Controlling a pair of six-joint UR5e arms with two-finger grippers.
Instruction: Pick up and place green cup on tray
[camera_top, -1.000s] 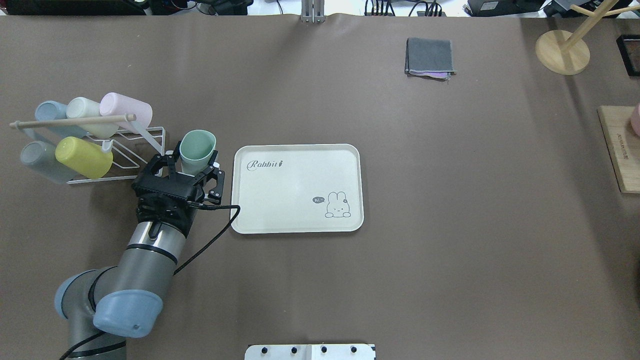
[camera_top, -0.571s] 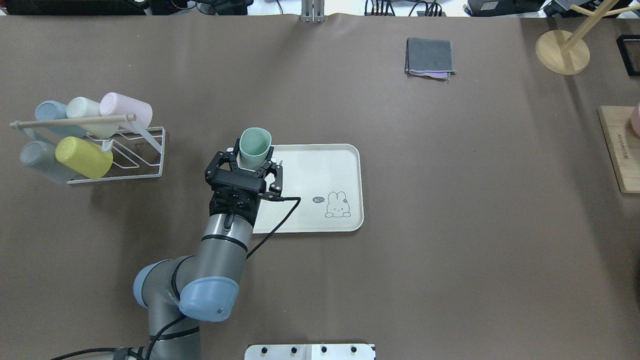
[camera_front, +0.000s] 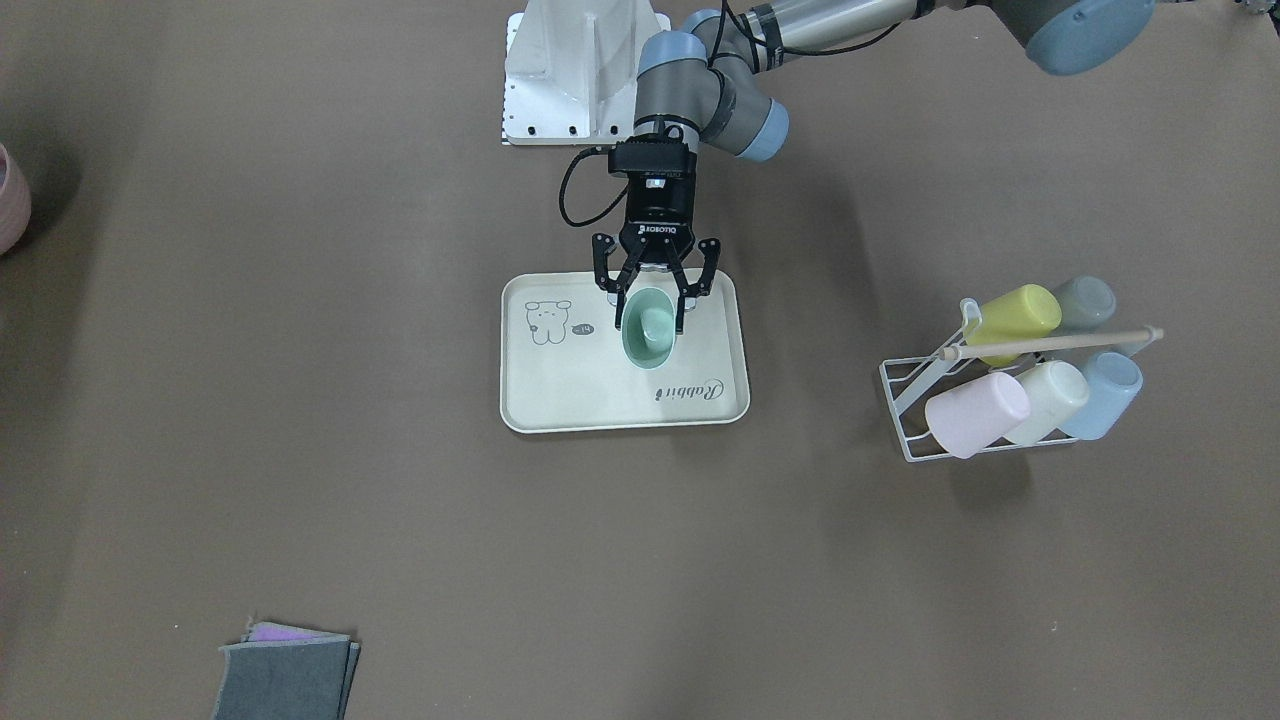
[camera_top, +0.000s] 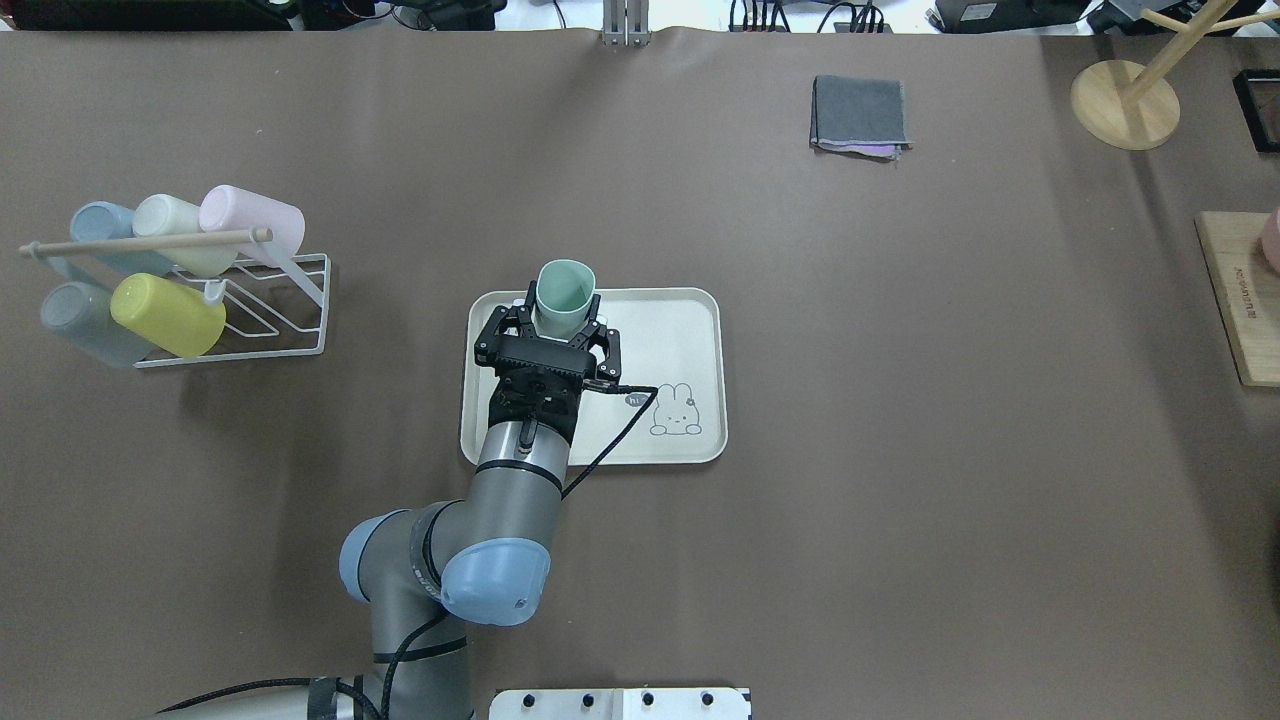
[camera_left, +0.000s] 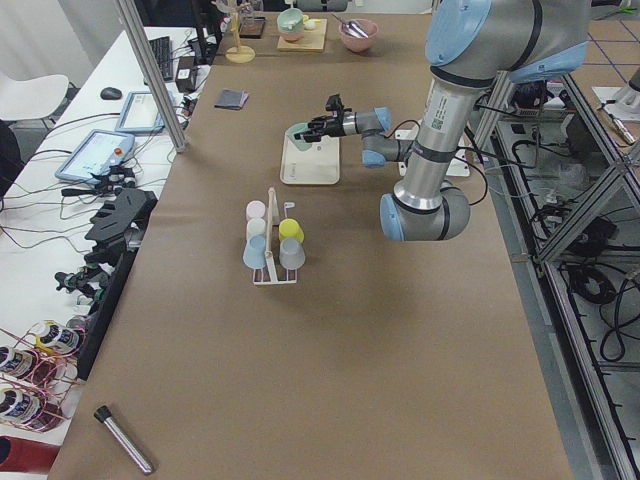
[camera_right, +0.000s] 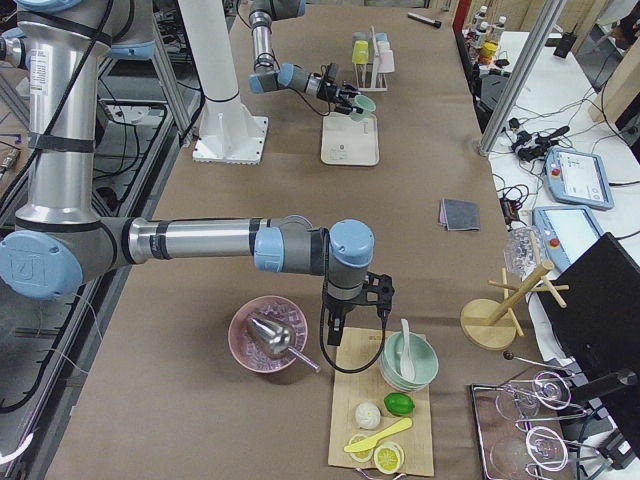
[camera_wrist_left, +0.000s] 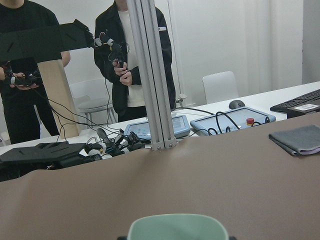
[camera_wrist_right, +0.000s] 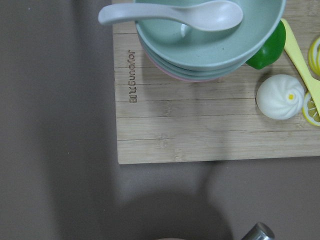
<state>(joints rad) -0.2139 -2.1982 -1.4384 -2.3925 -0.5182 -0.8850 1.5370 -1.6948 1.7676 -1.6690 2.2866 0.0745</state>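
Though wrist sees green cup (camera_wrist_left: 175, 227), overhead adds tray (camera_top: 685, 340).

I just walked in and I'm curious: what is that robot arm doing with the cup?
The robot's left gripper is shut on the green cup and holds it over the tray. It has not let go yet. Other cups sit in the rack off to the side. The right arm is far away, by a wooden board with bowls.
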